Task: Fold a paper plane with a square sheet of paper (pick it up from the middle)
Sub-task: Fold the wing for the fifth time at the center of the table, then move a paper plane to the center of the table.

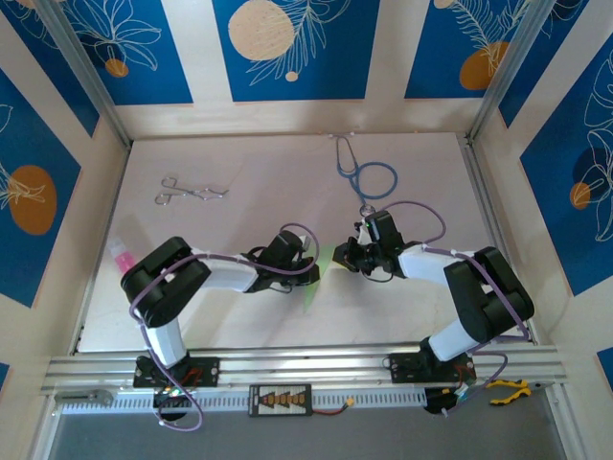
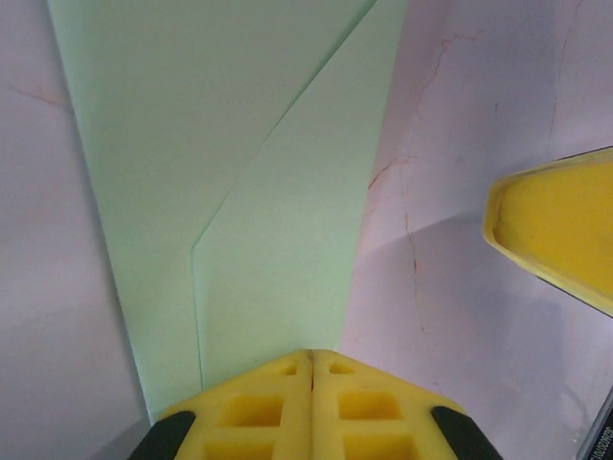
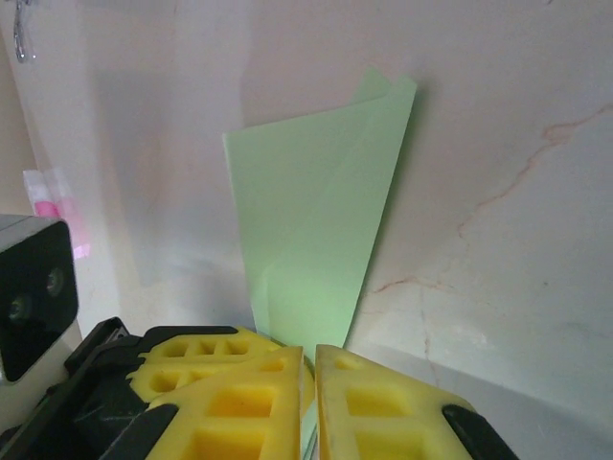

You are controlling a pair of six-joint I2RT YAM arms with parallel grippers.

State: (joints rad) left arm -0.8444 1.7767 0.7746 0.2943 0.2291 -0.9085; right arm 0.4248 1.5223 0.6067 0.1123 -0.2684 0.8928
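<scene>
The paper plane (image 1: pixel 321 275) is pale green paper folded into a long narrow taper. It lies between the two grippers at the middle of the table. My left gripper (image 1: pixel 308 273) presses on it with shut jaws and my right gripper (image 1: pixel 343 257) is clear of it. In the left wrist view the yellow jaws meet at the paper's narrow end (image 2: pixel 239 172), so the left gripper (image 2: pixel 311 356) is shut. In the right wrist view the right gripper (image 3: pixel 309 356) shows a thin slit with the green edge of the paper (image 3: pixel 306 211) beyond it.
A blue stethoscope (image 1: pixel 369 177) lies at the back of the table, just beyond the right gripper. Metal forceps (image 1: pixel 192 190) lie at the back left. A pink and white item (image 1: pixel 122 254) sits by the left arm's elbow. Walls close in the table's left, right and back.
</scene>
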